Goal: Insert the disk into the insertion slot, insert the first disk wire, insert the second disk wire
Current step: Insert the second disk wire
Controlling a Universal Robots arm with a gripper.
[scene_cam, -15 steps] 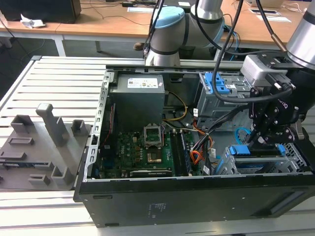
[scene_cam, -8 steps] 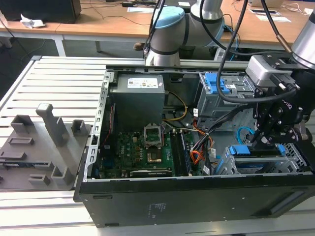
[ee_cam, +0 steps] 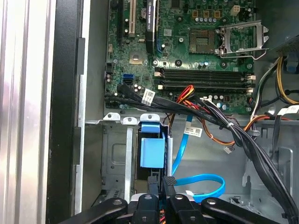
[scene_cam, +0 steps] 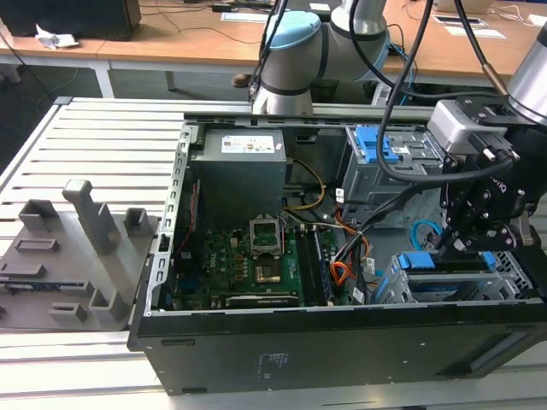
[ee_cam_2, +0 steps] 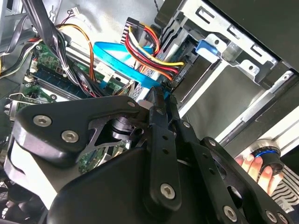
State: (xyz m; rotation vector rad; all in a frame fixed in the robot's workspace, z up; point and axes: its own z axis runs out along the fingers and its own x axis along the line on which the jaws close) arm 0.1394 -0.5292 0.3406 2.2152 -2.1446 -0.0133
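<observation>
The disk sits inside the insertion slot [scene_cam: 504, 275], the grey cage at the case's corner on the exterior view's right; its blue carrier [scene_cam: 423, 260] shows on top. My gripper [scene_cam: 453, 243] hangs just over that carrier. In the second wrist view the gripper [ee_cam_2: 161, 95] has its fingers pressed together on the plug end of the second disk wire [ee_cam_2: 124, 58], a flat light-blue cable. In the first wrist view this cable [ee_cam: 205, 178] loops beside the gripper [ee_cam: 160, 184] and the carrier [ee_cam: 153, 145]. The first disk wire [ee_cam_2: 149, 44] runs to the disk's edge.
The motherboard [ee_cam: 201, 56] lies beyond the cage, crossed by thick black sleeved cables [ee_cam: 205, 112]. A taller grey bay with a blue latch [scene_cam: 376, 145] stands behind. A person's hand [ee_cam_2: 254, 168] holds a round knob outside the case. Grey fixtures [scene_cam: 85, 222] sit on the exterior view's left.
</observation>
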